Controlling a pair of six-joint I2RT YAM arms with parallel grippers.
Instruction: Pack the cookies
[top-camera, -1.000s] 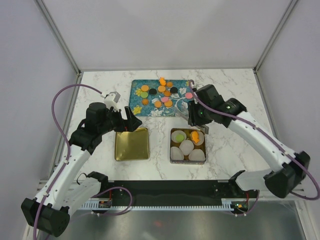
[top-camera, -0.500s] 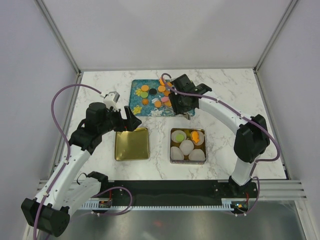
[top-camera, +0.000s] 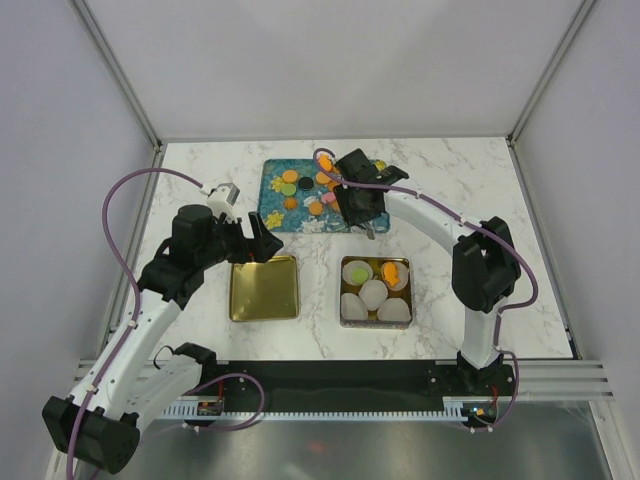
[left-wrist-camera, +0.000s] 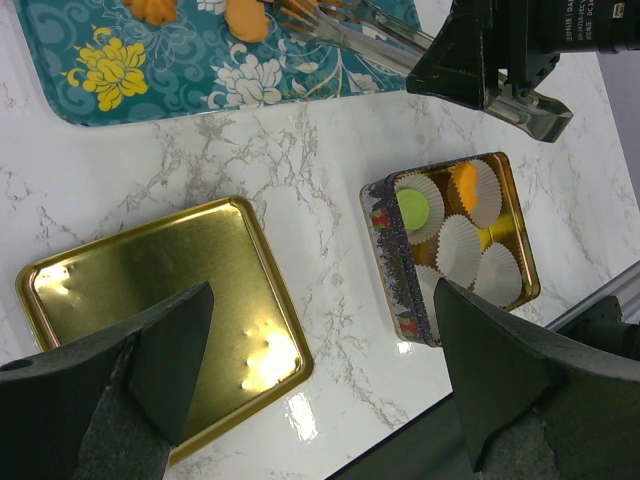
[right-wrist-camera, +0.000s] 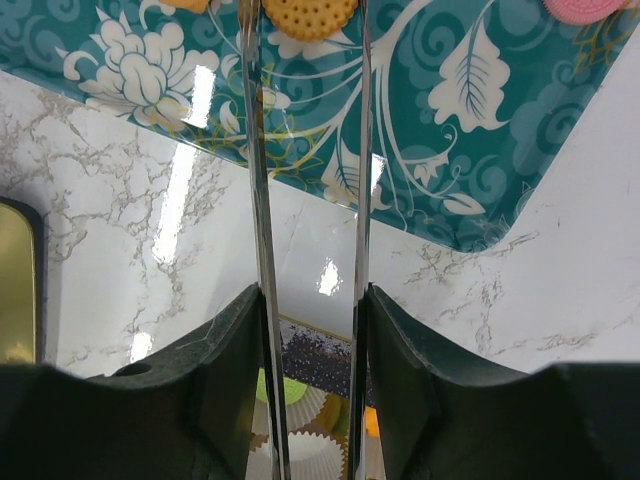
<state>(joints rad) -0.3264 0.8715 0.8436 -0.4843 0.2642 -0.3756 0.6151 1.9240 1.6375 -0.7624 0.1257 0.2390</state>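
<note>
The cookies (top-camera: 305, 185), small orange, green, pink and black discs, lie on a teal flowered tray (top-camera: 275, 215). My right gripper (top-camera: 356, 204) is over the tray's right part, shut on metal tongs (right-wrist-camera: 256, 200). The tong tips stand open on either side of an orange cookie (right-wrist-camera: 310, 14); a pink cookie (right-wrist-camera: 590, 8) lies to its right. A tin (top-camera: 375, 292) holds white paper cups with a green cookie (left-wrist-camera: 413, 208) and an orange cookie (left-wrist-camera: 465, 182) inside. My left gripper (left-wrist-camera: 325, 360) is open and empty above a gold lid (left-wrist-camera: 150, 300).
The gold lid (top-camera: 264, 288) lies left of the tin on the marble table. The tray (right-wrist-camera: 450, 120) has its near right corner just ahead of the tin (right-wrist-camera: 315, 350). The right arm (top-camera: 440, 215) arches over the table's right side.
My right gripper with the tongs has swung left and away from beside the tin to over the tray's right part. The left arm has not moved.
</note>
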